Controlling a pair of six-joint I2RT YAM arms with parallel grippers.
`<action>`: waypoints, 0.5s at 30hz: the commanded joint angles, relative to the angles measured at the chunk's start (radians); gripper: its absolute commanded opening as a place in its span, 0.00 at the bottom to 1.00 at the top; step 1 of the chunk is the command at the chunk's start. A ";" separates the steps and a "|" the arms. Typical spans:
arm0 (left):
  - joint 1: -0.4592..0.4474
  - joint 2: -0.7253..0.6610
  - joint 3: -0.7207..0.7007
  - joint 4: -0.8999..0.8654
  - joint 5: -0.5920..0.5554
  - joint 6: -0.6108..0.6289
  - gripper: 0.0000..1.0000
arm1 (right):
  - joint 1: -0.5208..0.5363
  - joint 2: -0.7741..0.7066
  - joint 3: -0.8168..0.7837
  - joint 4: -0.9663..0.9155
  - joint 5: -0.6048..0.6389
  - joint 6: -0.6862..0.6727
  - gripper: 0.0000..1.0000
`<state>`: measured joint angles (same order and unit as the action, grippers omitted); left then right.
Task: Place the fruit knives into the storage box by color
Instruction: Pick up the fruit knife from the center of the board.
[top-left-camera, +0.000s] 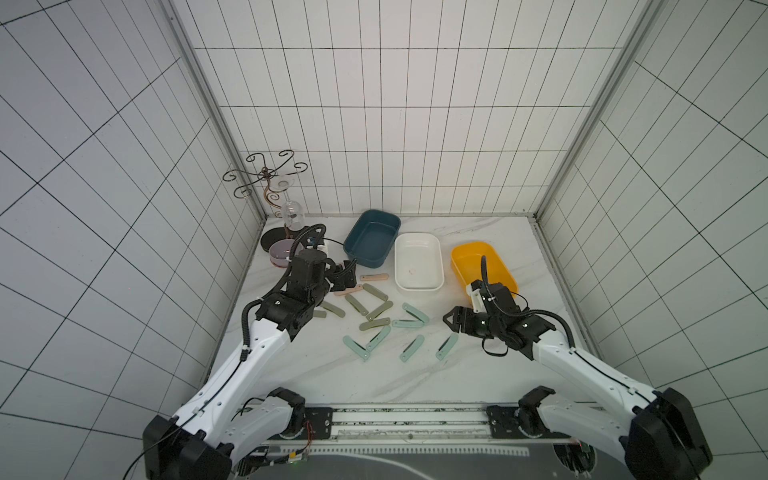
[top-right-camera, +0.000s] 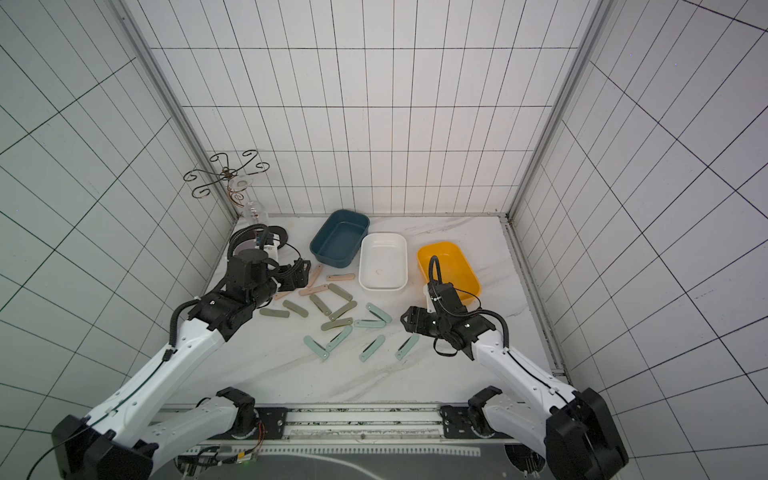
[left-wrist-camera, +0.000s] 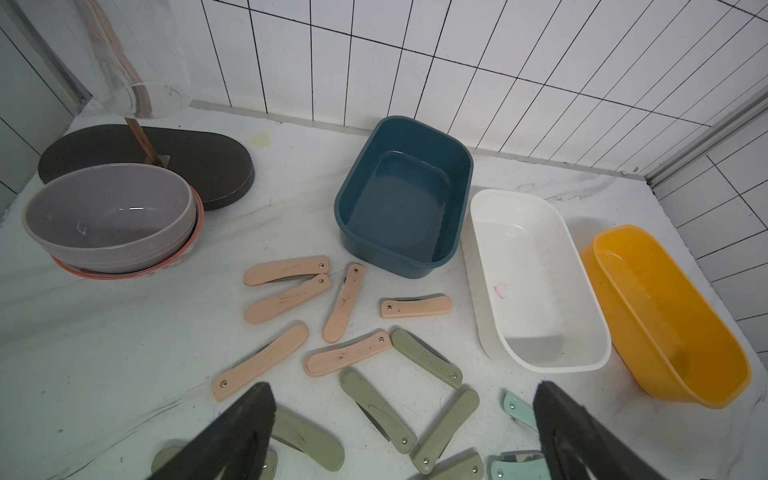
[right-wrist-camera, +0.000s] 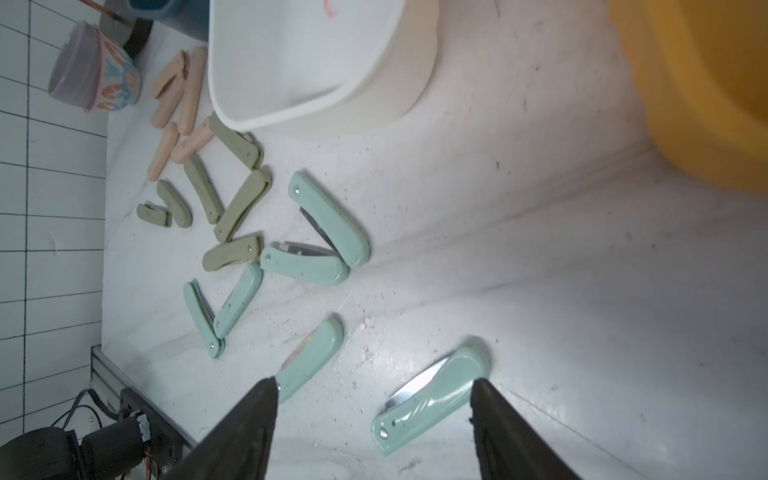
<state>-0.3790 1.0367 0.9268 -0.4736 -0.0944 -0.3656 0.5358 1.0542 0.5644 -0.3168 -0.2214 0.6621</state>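
Eighteen small folding fruit knives lie loose on the white marble-look tabletop (top-left-camera: 415, 382), none of them in a box. They are grouped roughly by colour. Six peach-pink knives (left-wrist-camera: 286, 270) lie nearest the dark teal plastic box (top-left-camera: 365, 262). Six olive grey-green knives (left-wrist-camera: 378, 405) are just beside them, and six pale mint knives (right-wrist-camera: 328, 224) are spread towards the right arm (top-left-camera: 582, 365). Several mint ones show a thin blade.

The teal box, a white rectangular plastic box (top-left-camera: 417, 286) with a pink smudge on its floor, and a yellow plastic box (top-left-camera: 473, 247) sit in a row behind the knives.

The left arm (top-left-camera: 257, 345) holds its jaws wide open above the pink and olive knives, gripping nothing. The right arm's jaws are still a little way above the tabletop and also apart. One mint knife with its blade showing (right-wrist-camera: 432, 399) lies on the table below them. A black fingertip (right-wrist-camera: 482, 390) overlaps its rounded end in my wrist view, but is well above it.

A grey ceramic bowl (left-wrist-camera: 108, 216) and a wire glass rack (top-left-camera: 266, 174) stand in the far left corner.
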 joint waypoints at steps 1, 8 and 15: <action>-0.006 -0.016 -0.022 0.017 0.021 -0.024 0.97 | 0.044 -0.019 -0.071 -0.076 0.042 0.044 0.71; -0.006 -0.017 -0.034 0.032 0.028 -0.027 0.97 | 0.095 -0.004 -0.111 -0.081 0.064 0.071 0.68; -0.006 -0.029 -0.047 0.041 0.030 -0.028 0.97 | 0.130 0.072 -0.092 -0.051 0.083 0.071 0.67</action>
<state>-0.3790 1.0313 0.8963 -0.4667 -0.0731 -0.3786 0.6491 1.0992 0.5049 -0.3710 -0.1665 0.7193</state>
